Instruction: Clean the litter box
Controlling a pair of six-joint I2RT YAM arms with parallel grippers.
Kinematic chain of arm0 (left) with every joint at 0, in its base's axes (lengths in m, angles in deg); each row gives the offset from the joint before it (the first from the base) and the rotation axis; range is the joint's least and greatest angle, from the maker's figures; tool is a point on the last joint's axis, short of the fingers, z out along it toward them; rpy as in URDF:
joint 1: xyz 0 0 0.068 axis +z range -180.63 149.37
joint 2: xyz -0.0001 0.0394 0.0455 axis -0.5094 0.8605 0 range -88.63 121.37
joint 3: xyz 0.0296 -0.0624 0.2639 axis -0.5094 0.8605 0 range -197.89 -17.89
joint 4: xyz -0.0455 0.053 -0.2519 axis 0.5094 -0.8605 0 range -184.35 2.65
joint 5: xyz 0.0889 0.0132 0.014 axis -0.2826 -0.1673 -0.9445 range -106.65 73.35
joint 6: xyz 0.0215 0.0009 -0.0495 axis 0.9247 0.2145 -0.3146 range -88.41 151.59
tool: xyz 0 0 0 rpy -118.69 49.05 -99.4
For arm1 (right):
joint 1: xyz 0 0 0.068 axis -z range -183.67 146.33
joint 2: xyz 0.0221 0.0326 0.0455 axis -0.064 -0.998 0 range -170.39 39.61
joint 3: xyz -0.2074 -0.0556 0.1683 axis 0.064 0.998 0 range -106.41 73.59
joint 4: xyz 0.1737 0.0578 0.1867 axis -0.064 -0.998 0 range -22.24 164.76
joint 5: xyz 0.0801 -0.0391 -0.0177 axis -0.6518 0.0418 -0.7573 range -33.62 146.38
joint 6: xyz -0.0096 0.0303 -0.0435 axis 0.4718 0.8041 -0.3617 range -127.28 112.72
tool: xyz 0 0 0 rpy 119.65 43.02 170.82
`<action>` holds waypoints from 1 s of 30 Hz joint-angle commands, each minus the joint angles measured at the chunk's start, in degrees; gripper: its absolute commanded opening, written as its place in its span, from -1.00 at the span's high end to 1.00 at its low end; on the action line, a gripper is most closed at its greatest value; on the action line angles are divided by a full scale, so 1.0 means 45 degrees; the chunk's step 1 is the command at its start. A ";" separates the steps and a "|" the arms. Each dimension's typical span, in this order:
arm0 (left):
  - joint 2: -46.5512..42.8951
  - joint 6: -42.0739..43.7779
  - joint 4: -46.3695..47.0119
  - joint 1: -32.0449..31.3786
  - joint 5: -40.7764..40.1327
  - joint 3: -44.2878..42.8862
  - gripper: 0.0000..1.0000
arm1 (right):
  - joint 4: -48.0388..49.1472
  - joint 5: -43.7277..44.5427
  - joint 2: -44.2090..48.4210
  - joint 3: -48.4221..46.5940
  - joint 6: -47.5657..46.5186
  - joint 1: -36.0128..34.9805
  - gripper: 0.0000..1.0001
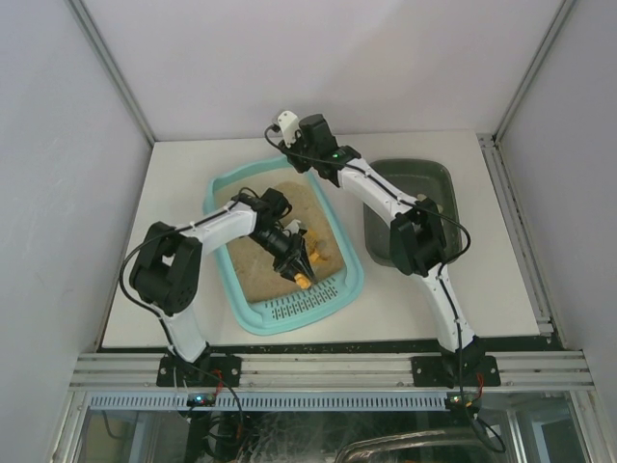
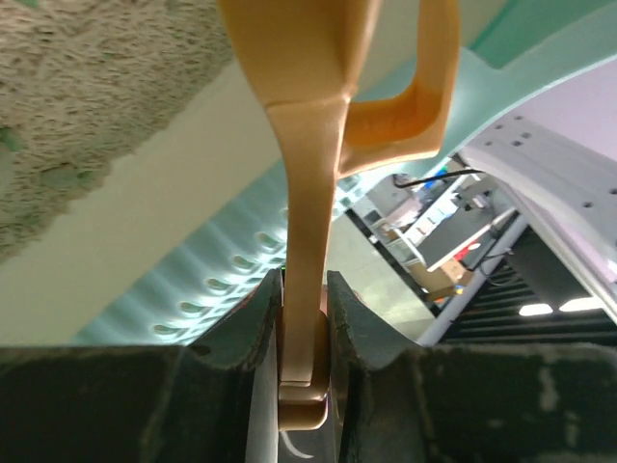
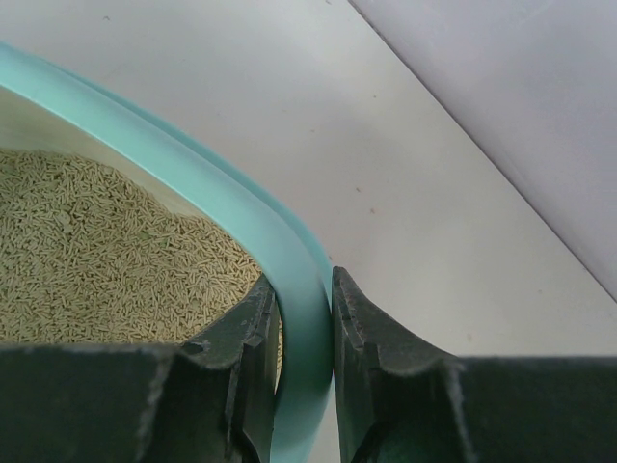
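White-shelled left arm (image 1: 217, 225) and matching right arm (image 1: 445, 299): bulky black joints (image 1: 164, 270), thin black looping cables (image 1: 122, 275), dark rough-textured plastic fingers (image 3: 395, 386), small green light (image 1: 335, 151).

The top external camera sits high above and back from the grate end of the litter box (image 1: 299, 309). It tilts down on the whole counter (image 1: 183, 183), with the box mid-frame. The left wrist camera looks very closely along the left claw (image 2: 304, 289), past the orange scoop (image 2: 313, 145) clamped in it, toward the box's grate. The right wrist camera peers closely over the right claw (image 3: 306, 294), pinched on the box's far rim, onto litter and counter beyond. All three views share the box.
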 commanded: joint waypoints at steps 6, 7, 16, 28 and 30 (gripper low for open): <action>0.0484 0.2847 -0.0781 0.0086 -0.2377 -0.0490 1.00 | -0.0165 0.0426 0.0033 0.0111 0.0740 0.0617 1.00; 0.0397 0.2978 -0.0733 0.0086 -0.2458 -0.0483 1.00 | -0.0163 0.0461 0.0027 0.0116 0.0719 0.0602 1.00; -0.0875 0.3487 0.0283 0.0086 -0.1817 0.0475 1.00 | -0.0339 0.0555 0.0068 0.0324 0.0388 0.0643 1.00; -0.2259 0.2968 0.1938 0.0105 -0.1894 0.1211 1.00 | -0.0270 0.0817 0.0164 0.0521 0.0242 0.0349 0.54; -0.2401 0.2825 0.2294 0.0105 -0.1855 0.1341 1.00 | -0.0284 0.0809 0.0217 0.0532 0.0232 0.0306 0.27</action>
